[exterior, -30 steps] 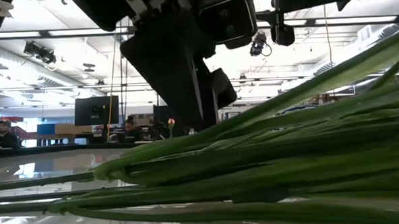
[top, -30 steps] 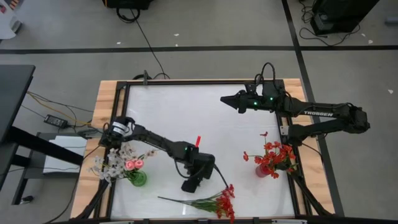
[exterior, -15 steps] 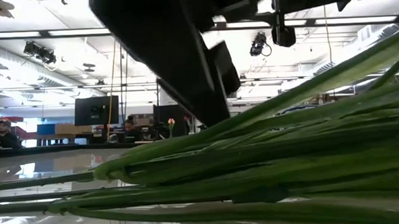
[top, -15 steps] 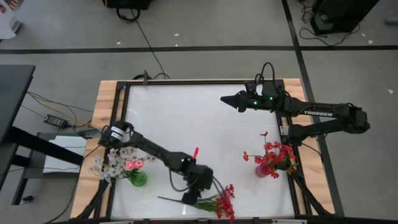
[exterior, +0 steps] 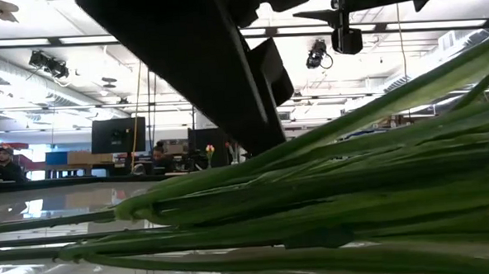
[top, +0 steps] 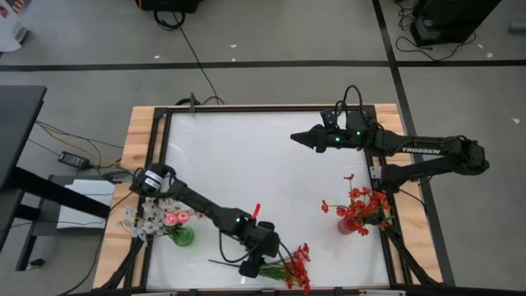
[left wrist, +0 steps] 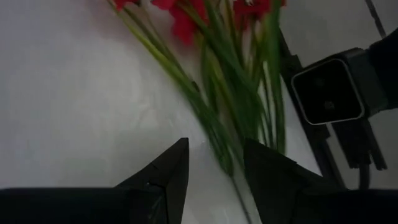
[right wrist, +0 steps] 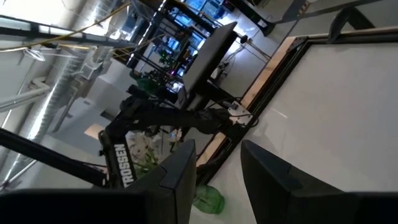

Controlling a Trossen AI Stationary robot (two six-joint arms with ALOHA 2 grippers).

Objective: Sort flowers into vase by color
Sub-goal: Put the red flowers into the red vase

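Note:
A bunch of red flowers (top: 289, 265) with long green stems (left wrist: 214, 124) lies flat on the white table near its near edge, blossoms toward the right. My left gripper (top: 249, 269) (left wrist: 214, 163) slants down over the stem ends, open, one finger on either side of the stems; I cannot tell whether it touches them. A green vase (top: 182, 237) at the near left holds white and pink flowers. At the near right stands a red vase (top: 348, 224) with red flowers. My right gripper (top: 294, 136) (right wrist: 217, 165) hangs level over the far right, open, nothing in it.
A small black camera box (left wrist: 326, 93) sits at the near edge just beyond the stems. The table's black frame and wooden rim (top: 140, 148) run all round. The white sheet (top: 246, 156) in the middle and far part bears nothing.
My left gripper has moved toward the table's near edge and now stands over the stem ends of the lying red flowers, turned a little on the way. Its fingers keep the same gap. The flowers lie as before.

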